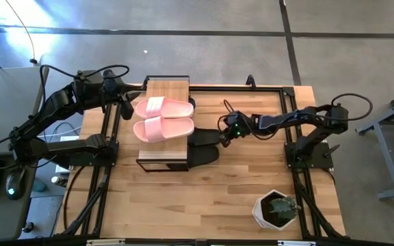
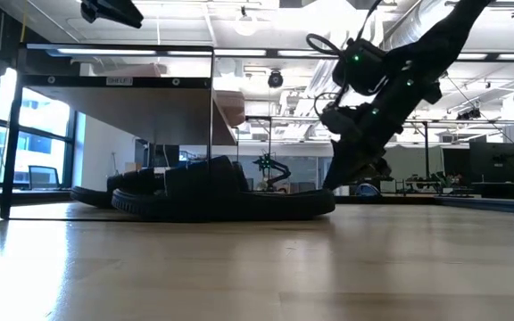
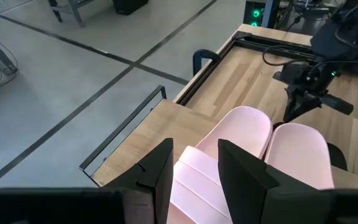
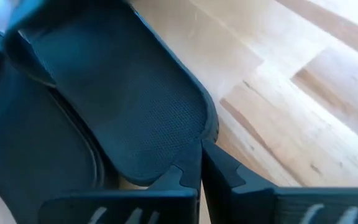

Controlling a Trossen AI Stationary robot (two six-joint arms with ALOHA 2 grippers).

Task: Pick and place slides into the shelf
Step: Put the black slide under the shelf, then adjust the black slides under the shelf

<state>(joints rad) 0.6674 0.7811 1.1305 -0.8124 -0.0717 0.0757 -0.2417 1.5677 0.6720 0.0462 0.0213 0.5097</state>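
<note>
The shelf stands left of the table's centre. The pale pink pair lies side by side, soles down, on its plank top. Black slides lie on the tabletop under the shelf, and two heels stick out on its right side. My left gripper hovers open at the pink pair's left end; in its wrist view the gripper is above a pink strap and touches nothing. My right gripper is shut at the heel of the farther black slide. My right gripper has its shut fingertips against the heel rim of the black slide. It comes slanting down from the table's right side. Whether it only presses on the rim or pinches it, I cannot tell. The slide lies flat on the table, toe end under the shelf.
A potted plant in a white pot stands near the table's near right corner. Black frame rails run along the table's edges. Bare wood lies between the shelf and the near edge.
</note>
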